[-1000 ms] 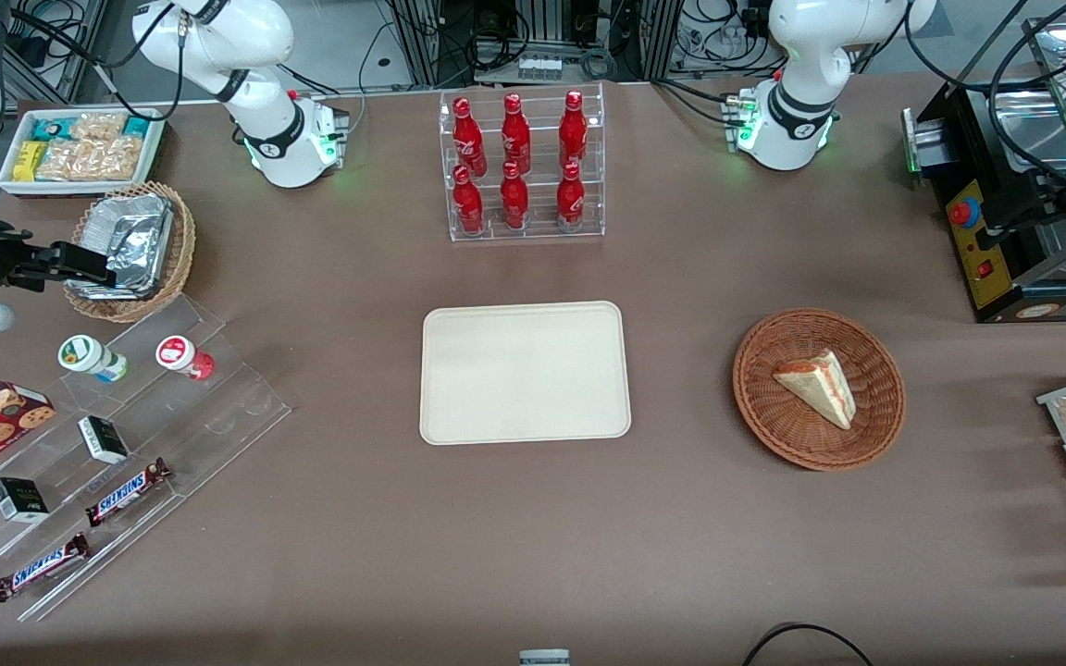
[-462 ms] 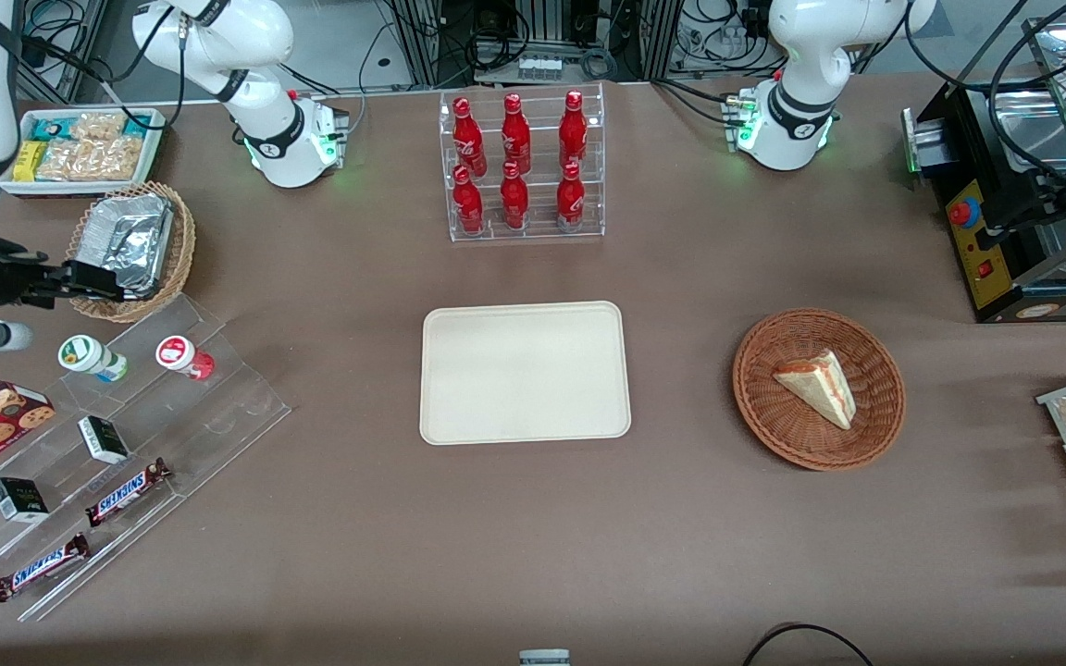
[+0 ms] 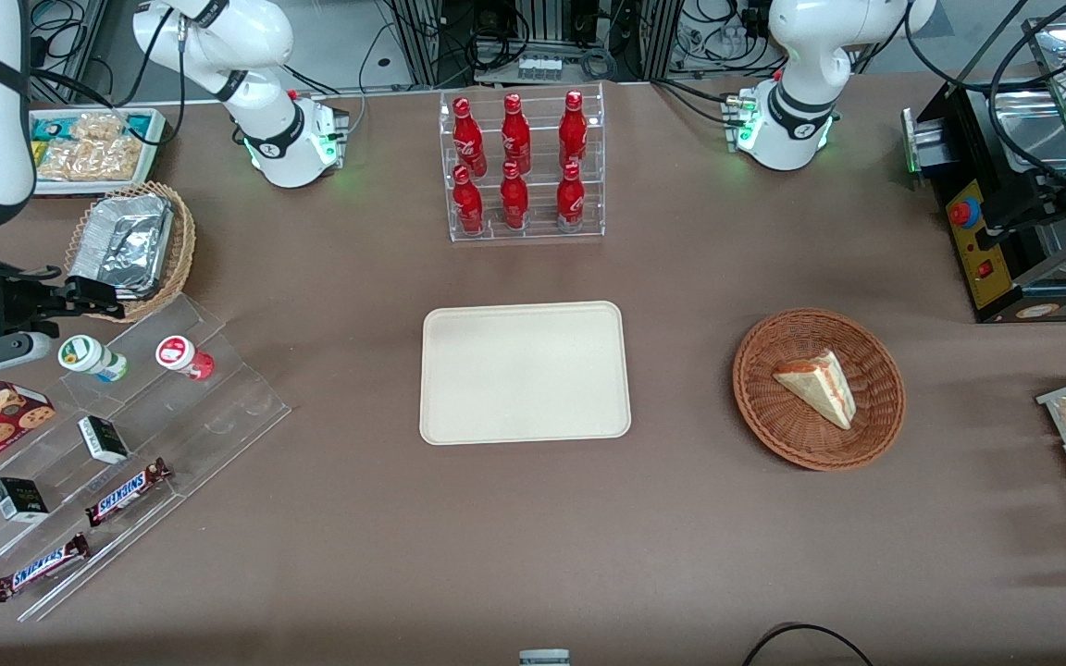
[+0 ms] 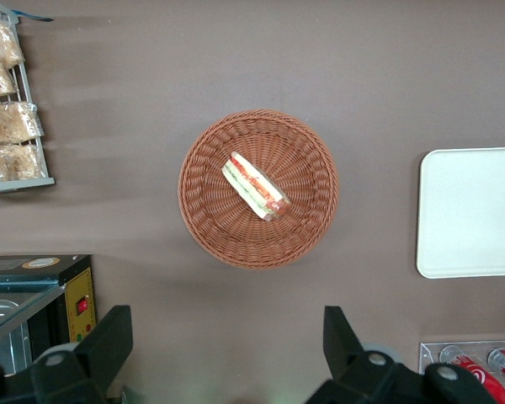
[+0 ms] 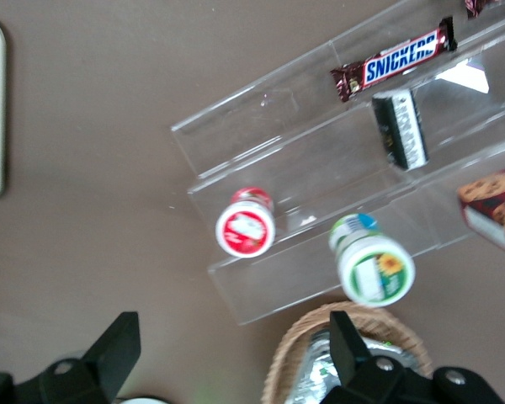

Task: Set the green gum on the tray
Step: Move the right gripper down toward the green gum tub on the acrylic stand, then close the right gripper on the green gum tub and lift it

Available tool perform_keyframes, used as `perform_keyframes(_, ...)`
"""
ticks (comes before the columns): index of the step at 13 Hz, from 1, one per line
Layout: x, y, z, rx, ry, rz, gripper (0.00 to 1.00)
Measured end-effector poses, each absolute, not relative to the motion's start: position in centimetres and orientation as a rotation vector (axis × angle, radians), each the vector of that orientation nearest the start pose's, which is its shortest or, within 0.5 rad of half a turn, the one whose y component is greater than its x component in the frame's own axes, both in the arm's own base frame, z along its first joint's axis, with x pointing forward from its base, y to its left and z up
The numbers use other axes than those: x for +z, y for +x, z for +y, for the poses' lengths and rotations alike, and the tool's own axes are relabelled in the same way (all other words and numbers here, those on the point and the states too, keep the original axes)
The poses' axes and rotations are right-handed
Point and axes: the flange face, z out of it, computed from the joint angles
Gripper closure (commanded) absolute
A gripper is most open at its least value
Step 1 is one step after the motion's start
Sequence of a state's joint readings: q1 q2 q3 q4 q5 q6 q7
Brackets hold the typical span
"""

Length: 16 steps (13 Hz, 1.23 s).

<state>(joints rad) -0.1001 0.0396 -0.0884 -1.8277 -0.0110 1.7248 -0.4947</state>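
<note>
Snickers bars (image 3: 129,491) lay on the nearest steps of the clear stepped rack (image 3: 218,407), "SNICKERS" readable in both views. Green gum (image 3: 89,356) stood on the rack's top step beside the red-lid canister (image 3: 181,355); its lid print wasn't legible. Gripper (image 3: 89,294) hung high above the gum, a bit farther from the camera, at the foil basket's (image 3: 177,250) edge, not touching. Fingers (image 5: 118,349) were spread wide, holding nothing. Tray (image 3: 524,370) sat mid-table, well apart. Farther off, the red bottles' (image 3: 514,157) script was too small to read.

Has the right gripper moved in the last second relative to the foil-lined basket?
Yes. The gripper has moved nearer the front camera, from level with the foil-lined basket toward the green gum.
</note>
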Motion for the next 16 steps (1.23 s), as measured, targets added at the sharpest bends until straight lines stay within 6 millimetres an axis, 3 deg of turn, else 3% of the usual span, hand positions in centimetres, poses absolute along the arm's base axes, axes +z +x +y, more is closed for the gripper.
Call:
perform_keyframes(5,46.0,54.0,-15.5,0.111,-2.991,-0.875,0.0)
perform_keyframes(8,43.7,53.2,-17.7,0.068,-2.968,-0.996,0.0)
perform_keyframes(11,41.8,52.7,-18.9,0.053,-2.96,-1.041,0.0)
perform_keyframes(16,40.6,53.0,-19.0,0.051,-2.945,-1.089,0.0)
